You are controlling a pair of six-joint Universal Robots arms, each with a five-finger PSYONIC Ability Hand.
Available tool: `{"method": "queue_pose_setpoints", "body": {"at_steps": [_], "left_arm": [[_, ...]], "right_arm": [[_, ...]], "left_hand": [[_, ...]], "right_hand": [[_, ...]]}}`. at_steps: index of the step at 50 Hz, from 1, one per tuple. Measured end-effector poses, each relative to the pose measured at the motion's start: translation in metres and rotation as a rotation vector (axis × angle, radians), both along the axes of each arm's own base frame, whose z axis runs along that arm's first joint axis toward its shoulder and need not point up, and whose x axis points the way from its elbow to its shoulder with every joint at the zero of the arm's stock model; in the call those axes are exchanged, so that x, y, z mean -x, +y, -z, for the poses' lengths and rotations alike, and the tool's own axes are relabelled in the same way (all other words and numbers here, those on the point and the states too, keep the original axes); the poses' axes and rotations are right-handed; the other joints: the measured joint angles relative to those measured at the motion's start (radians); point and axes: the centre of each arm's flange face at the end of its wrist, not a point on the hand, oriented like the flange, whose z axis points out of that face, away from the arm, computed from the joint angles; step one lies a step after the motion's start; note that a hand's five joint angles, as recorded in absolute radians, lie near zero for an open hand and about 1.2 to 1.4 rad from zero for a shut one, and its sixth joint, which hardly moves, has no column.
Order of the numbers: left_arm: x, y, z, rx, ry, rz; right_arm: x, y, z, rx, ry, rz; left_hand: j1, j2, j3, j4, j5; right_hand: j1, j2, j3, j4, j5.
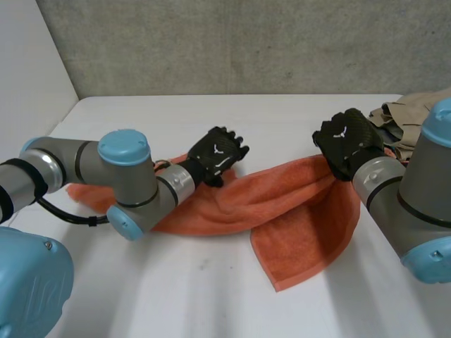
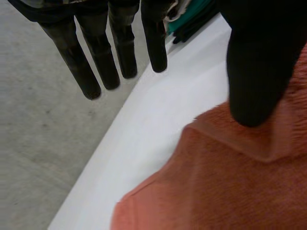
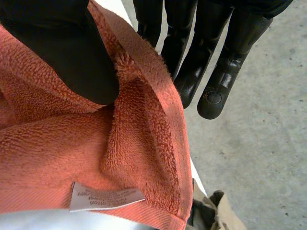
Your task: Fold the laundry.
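Head view, near to far

1. Desk [image 1: 211, 296]: white, with bare surface along the near edge.
2. Towel [image 1: 296, 225]: orange terry, one item, stretched in loose folds across the middle of the desk. One corner lies flat toward the near edge. The right end rises off the desk to the right hand.
3. Left arm [image 1: 120, 176]: the elbow is in front of the towel's left end.
4. Left hand [image 1: 217, 156]: at the towel's far edge, about midway along it, knuckles up.
5. Right hand [image 1: 349, 141]: at the towel's raised right end.
6. Clothes [image 1: 403, 116]: a beige heap on the far right of the desk, just beyond the right hand.
7. Wall [image 1: 246, 42]: grey concrete behind the desk.

Left wrist view
- The thumb [image 2: 254, 72] lies on the towel's hem.
- The fingers [image 2: 96, 62] are straight, spread wide and clear of the cloth, so the hand grips nothing.
- A dark green cloth [image 2: 192, 21] lies on the desk beyond the fingertips.

Right wrist view
- The right thumb [image 3: 67, 52] presses into the towel near its hem.
- The straight right fingers [image 3: 225, 67] sit on the other side of that hem, so the towel is pinched between them.
- A white label [image 3: 103, 197] is sewn at the hem, below the thumb.
- The beige heap lies just past the towel's edge
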Motion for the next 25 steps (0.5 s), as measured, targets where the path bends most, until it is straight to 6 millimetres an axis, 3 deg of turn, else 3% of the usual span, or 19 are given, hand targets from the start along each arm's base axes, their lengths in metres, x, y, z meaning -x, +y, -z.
{"method": "queue_pose_setpoints", "body": {"at_steps": [2,12,18,25], "left_arm": [[-0.001,-0.008,-0.009,0.029,0.012,-0.039],[-0.014,-0.020,-0.035,0.065,0.032,-0.089],[-0.019,-0.013,-0.026,-0.007,0.000,-0.038],[-0.014,0.001,0.002,-0.099,-0.039,0.019]], "right_arm": [[-0.001,-0.002,-0.004,0.011,-0.006,0.000],[0.000,0.006,-0.016,0.038,-0.020,-0.014],[0.001,0.014,-0.033,0.080,-0.040,-0.027],[0.002,0.023,-0.051,0.124,-0.063,-0.036]], "left_hand": [[-0.113,-0.151,-0.148,-0.155,-0.158],[-0.127,-0.183,-0.181,-0.186,-0.194],[-0.127,-0.186,-0.191,-0.193,-0.201],[-0.114,-0.170,-0.174,-0.174,-0.178]], "right_hand": [[0.000,0.000,0.000,0.000,0.000],[0.000,-0.001,0.000,0.000,0.000],[0.000,0.000,0.000,0.000,0.000],[0.000,0.000,0.000,0.000,0.000]]}}
